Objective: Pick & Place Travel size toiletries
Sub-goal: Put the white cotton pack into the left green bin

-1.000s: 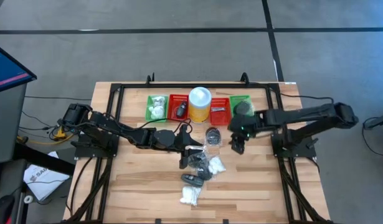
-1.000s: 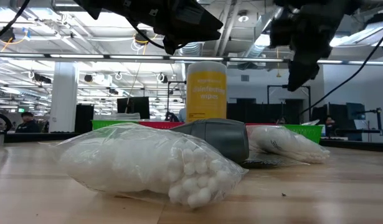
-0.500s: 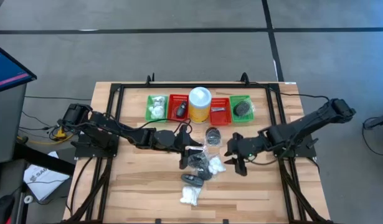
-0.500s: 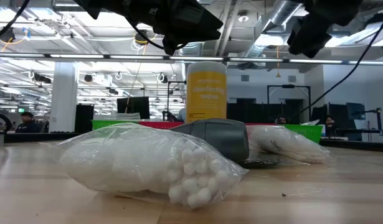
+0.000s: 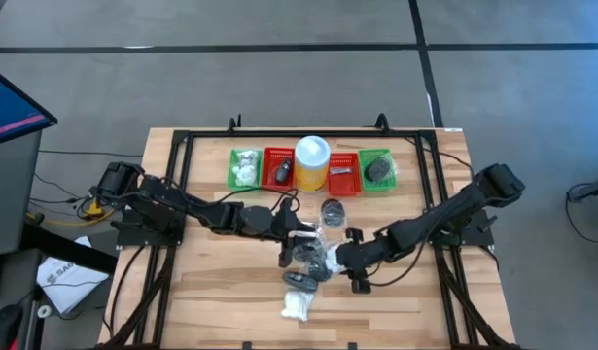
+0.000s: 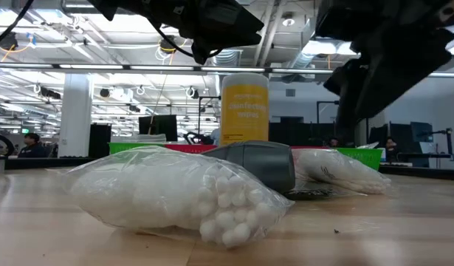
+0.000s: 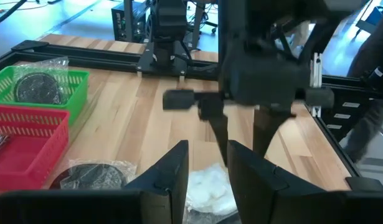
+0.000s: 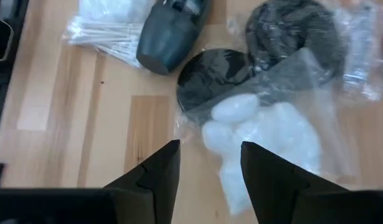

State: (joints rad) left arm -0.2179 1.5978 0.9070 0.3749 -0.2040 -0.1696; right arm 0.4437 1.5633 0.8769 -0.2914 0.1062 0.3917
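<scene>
The right end effector [image 5: 349, 262] hangs low over the middle of the worktop [image 5: 221, 301], its two fingers [image 8: 160, 171] part open with nothing between them. Its wrist view looks straight down on a clear bag of white cotton balls [image 8: 266, 137], which lies just under and ahead of the fingertips, overlapping a dark disc [image 8: 213, 78] in its wrapper. By the look of it, this bag is the next pick, but no grasp is made yet.

The left end effector [image 5: 291, 236] hovers just beside the same cluster, on its other side. Its fingers [image 7: 169, 177] stand a narrow gap apart and hold nothing that shows; it seems to be waiting.

Around them the unsorted pile sits mid-worktop: the cotton-ball bag, wrapped dark discs [image 5: 333, 212], a grey piece [image 5: 300, 279] nearer the front, and a second white bag [image 5: 297, 307] at the front edge, well apart from the baskets.

At the back, four mesh baskets flank a yellow canister [image 5: 311, 163]. The far-left green basket [image 5: 231, 167] holds white bundles, the red basket [image 5: 266, 168] next to it a dark piece, the red one [image 5: 341, 186] right of the canister a silvery bit, and the far-right green one [image 5: 388, 157] a dark disc.

So the job looks partly done: each basket has at least one item, while about half a dozen toiletries remain loose on the worktop to be carried back and dropped in.
</scene>
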